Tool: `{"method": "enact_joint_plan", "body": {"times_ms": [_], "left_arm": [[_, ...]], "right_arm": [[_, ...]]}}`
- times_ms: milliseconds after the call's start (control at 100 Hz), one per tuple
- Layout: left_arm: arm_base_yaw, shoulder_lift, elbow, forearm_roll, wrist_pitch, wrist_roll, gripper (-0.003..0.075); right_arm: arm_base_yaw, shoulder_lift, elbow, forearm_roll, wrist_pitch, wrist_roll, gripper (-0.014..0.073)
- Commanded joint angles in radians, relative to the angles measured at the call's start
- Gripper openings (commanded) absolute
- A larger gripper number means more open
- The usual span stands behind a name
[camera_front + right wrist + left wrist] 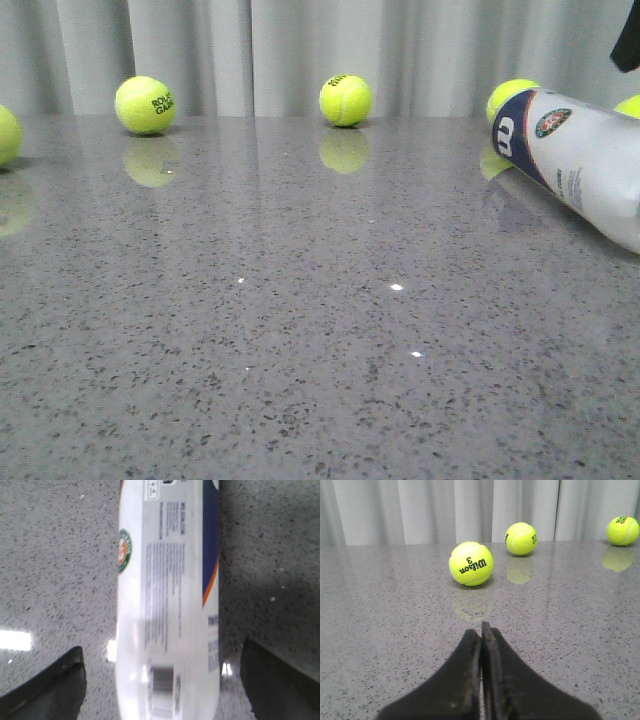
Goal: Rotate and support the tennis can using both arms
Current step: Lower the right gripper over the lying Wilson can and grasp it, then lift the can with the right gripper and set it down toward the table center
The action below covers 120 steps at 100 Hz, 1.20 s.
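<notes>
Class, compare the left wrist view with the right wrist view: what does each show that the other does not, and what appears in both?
Only the left wrist view shows three tennis balls, the nearest marked Wilson 3, a curtain, and the shut left gripper. Only the right wrist view shows the tennis can, lying between the open right gripper's fingers. Both show the speckled grey table.

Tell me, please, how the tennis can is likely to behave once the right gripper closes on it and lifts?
Lying on its side, the tennis can is round, so a nudge would probably roll it across the polished table. Its glossy wrap looks slippery, so it may turn between the open right gripper fingers. Being long, it will probably droop at one end if held off-centre.
</notes>
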Motion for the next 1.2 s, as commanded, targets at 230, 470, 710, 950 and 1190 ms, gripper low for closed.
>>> {"method": "enact_joint_plan", "body": {"times_ms": [230,470,710,950,1190], "left_arm": [[0.002,-0.037,0.044,-0.009,-0.079,-0.001,-0.0019],[0.002,-0.037,0.044,-0.009,-0.079,-0.001,-0.0019],[0.002,-0.037,0.044,-0.009,-0.079,-0.001,-0.0019],[0.002,-0.037,0.044,-0.009,-0.079,-0.001,-0.0019],[0.002,-0.037,0.044,-0.009,-0.079,-0.001,-0.0019]], "right_arm": [[0.033,0.183,-0.108,0.035,-0.042,-0.018,0.0624],[0.033,0.218,-0.139,0.035,-0.040,-0.048,0.0369],[0.100,0.218,-0.258,0.028,0.032,-0.227,0.0234],[0.277,0.247,-0.348,0.005,0.026,-0.622,0.0234],[0.422,0.306,-0.359,-0.035,-0.014,-1.044,0.0234]]}}
